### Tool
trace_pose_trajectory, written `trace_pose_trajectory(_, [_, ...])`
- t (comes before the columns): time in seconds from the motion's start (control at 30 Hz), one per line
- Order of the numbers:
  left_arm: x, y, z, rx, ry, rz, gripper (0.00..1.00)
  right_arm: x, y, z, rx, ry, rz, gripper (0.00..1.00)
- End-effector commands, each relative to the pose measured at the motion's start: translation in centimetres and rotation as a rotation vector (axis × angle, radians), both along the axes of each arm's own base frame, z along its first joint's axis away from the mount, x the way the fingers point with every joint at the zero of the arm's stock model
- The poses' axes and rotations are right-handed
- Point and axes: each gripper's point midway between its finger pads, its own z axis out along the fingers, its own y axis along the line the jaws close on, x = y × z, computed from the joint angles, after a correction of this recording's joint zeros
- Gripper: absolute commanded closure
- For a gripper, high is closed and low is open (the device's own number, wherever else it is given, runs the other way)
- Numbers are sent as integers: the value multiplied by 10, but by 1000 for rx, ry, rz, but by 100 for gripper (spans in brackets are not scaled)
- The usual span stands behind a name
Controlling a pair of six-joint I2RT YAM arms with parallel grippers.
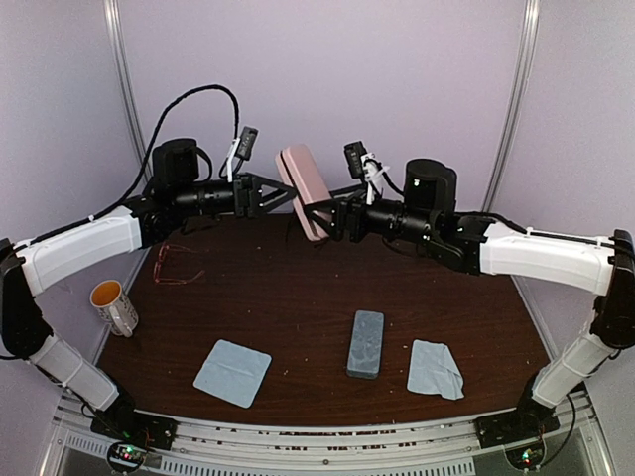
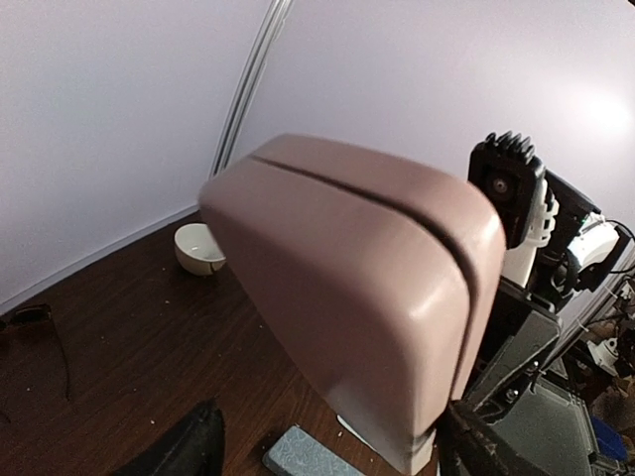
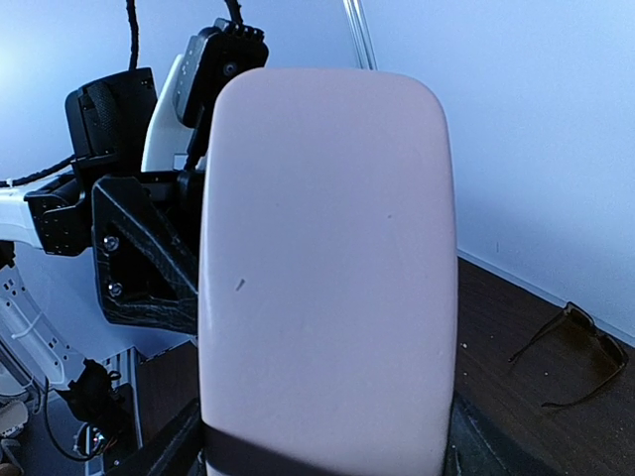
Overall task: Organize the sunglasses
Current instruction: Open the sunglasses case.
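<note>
The right fingers [image 1: 323, 212] stand wide and clamp the lower end of the pink case [image 1: 303, 186], holding it in the air above the far side of the surface [image 1: 298, 297]. The left fingers [image 1: 264, 193] are also spread wide, with only one at the case's upper part. Whether that finger actually presses on it cannot be told. The case stands steeply on end, its top leaning toward the left arm.

The wire-frame sunglasses [image 1: 175, 264] lie on the left part of the surface, just beside the left arm's white link. Their front faces the left edge and runs roughly near to far, and the unfolded temples reach toward the middle. The dark sunglasses [image 2: 22, 317] lie near the back wall with their temples open, hidden behind the arms in the top view. Which way this pair points cannot be told. Neither pair is touched by any fingers.
</note>
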Motion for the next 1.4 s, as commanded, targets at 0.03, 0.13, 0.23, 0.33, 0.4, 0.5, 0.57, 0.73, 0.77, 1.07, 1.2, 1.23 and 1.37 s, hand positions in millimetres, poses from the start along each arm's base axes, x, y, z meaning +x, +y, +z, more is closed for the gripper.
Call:
trace_pose_trajectory(0.03, [41,18,-26,88,29,193,25,-50,-12,95,215,-210,131,72])
trace_pose_trajectory(0.13, [43,19,-27,98,25,203,25,-51,-14,98,228,-210,130,72])
trace_pose_trajectory(0.23, [44,20,-29,105,25,210,25,-51,-14,98,227,-210,135,72])
trace_pose_trajectory(0.33, [45,20,-30,109,25,212,25,-52,-12,95,222,-205,146,72])
trace_pose_trajectory(0.4, [46,20,-31,113,28,214,25,-53,-11,95,224,-203,154,72])
trace_pose_trajectory(0.5, [48,20,-35,123,36,220,25,-56,-11,95,228,-199,168,72])
trace_pose_trajectory(0.57, [49,20,-37,127,40,223,25,-57,-11,96,231,-200,176,72])
trace_pose_trajectory(0.73, [49,20,-38,133,39,225,25,-56,-10,95,228,-196,172,72])
trace_pose_trajectory(0.77, [49,20,-37,133,37,224,25,-53,-10,94,224,-192,161,72])
trace_pose_trajectory(1.07, [38,20,-25,166,-52,174,19,-13,-21,71,133,-110,-6,73])
trace_pose_trajectory(1.2, [35,30,-18,222,-141,205,15,1,-31,54,81,-53,-39,73])
trace_pose_trajectory(1.23, [33,34,-13,230,-175,213,14,4,-33,49,66,-40,-42,73])
trace_pose_trajectory(1.37, [29,48,-7,308,-292,251,13,15,-43,30,8,35,-20,73])
